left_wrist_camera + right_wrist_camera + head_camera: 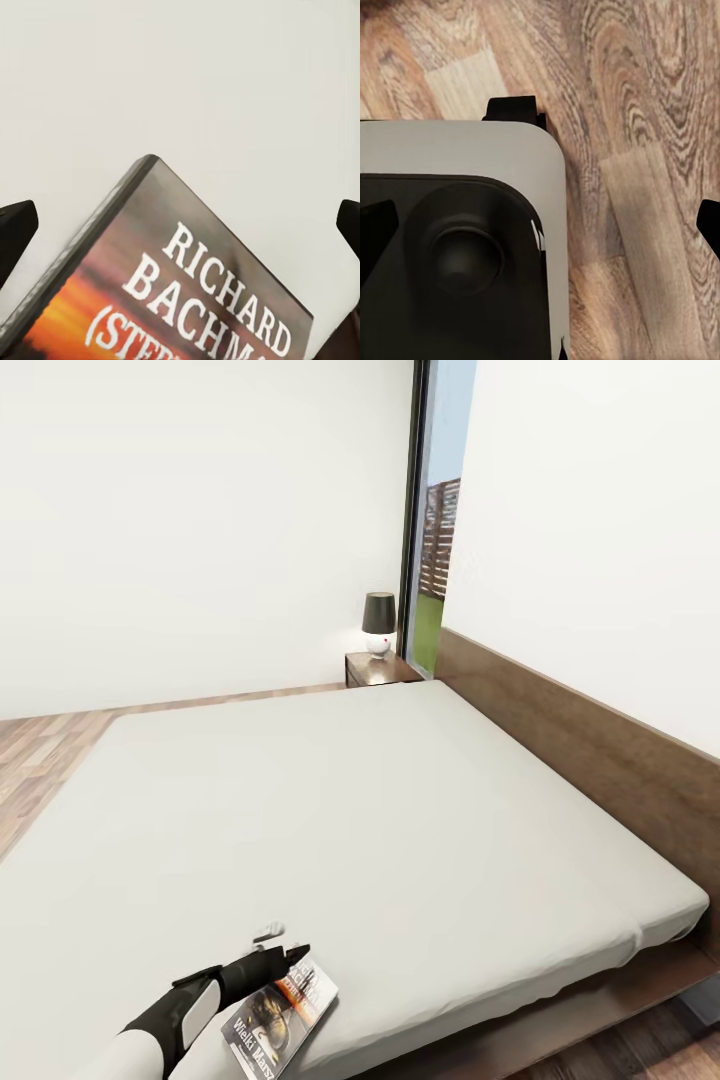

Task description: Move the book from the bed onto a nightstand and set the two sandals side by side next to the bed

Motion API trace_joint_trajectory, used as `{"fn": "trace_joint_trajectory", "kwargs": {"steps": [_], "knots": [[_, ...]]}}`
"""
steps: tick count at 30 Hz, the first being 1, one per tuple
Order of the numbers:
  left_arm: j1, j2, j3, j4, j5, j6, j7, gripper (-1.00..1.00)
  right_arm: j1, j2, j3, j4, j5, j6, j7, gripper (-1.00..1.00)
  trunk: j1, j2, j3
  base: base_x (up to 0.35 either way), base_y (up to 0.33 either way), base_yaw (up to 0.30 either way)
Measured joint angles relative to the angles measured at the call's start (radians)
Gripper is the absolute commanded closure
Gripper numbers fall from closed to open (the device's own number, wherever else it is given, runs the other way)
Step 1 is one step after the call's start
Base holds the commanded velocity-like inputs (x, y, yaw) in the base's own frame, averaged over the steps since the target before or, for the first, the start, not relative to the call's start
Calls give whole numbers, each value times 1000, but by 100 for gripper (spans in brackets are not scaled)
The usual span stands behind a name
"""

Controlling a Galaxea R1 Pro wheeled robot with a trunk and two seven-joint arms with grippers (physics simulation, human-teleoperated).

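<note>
The book point(281, 1015) lies flat on the light-grey mattress of the bed point(380, 810), close to the near edge. Its dark cover has an orange band and white lettering point(202, 292). My left gripper point(291, 956) hovers just over the book's far end. It is open, with a fingertip point(15, 229) at each side of the left wrist view and the book's corner between them, untouched. A dark nightstand point(378, 668) stands at the bed's far corner. My right gripper point(540, 225) is open over the floor, holding nothing. The sandals are out of view.
A black-shaded lamp point(378, 622) sits on the nightstand, beside a tall window point(437, 560). The brown headboard point(600, 750) runs along the bed's right side. Wood-plank floor point(45, 750) lies left of the bed. The right wrist view looks down on my grey-and-black base point(457, 247).
</note>
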Motion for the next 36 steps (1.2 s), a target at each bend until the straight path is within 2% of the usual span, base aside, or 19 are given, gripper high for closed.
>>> {"fn": "trace_joint_trajectory", "kwargs": {"steps": [6,9,15,18,19,22,23,26,27,30,31,33,36], "knots": [[-4,19,1,-5,1,1,0,-100,0,0,0,0,0,0,0,-100,0,0,0,0,0,0],[-4,46,2,-16,2,1,-1,-100,0,0,1,0,1,0,0,-100,0,0,0,0,0,0],[-5,73,2,-27,3,3,-13,-100,0,0,1,0,1,0,0,-100,0,0,0,0,0,0],[-5,105,4,-35,4,4,-30,-100,0,0,0,0,1,0,0,-100,0,0,0,0,0,0],[-5,105,3,-35,4,4,-30,-100,0,0,0,0,1,0,0,-100,0,0,0,0,0,0],[-5,142,7,-41,7,5,-42,-100,0,0,0,0,1,0,0,-100,0,0,0,0,0,0],[-5,143,7,-41,8,5,-42,-100,0,0,0,0,1,0,0,-100,0,0,0,0,0,0],[-5,182,15,-47,25,7,-49,-100,0,0,0,0,1,0,0,-100,0,0,0,0,0,0],[-5,182,15,-47,26,7,-49,-100,0,0,0,0,1,0,0,-100,0,0,0,0,0,0],[-5,219,21,-60,56,11,-52,-100,0,0,-1,0,2,0,0,-100,0,0,0,0,0,0],[-5,220,21,-60,56,11,-52,-100,0,0,-1,0,2,0,0,-100,0,0,0,0,0,0],[-5,241,24,-78,79,15,-56,-100,0,0,0,-1,2,0,0,-100,0,0,0,0,0,0],[-5,251,24,-90,91,19,-59,-100,0,0,0,-1,2,0,0,-100,0,0,0,0,0,0]]}}
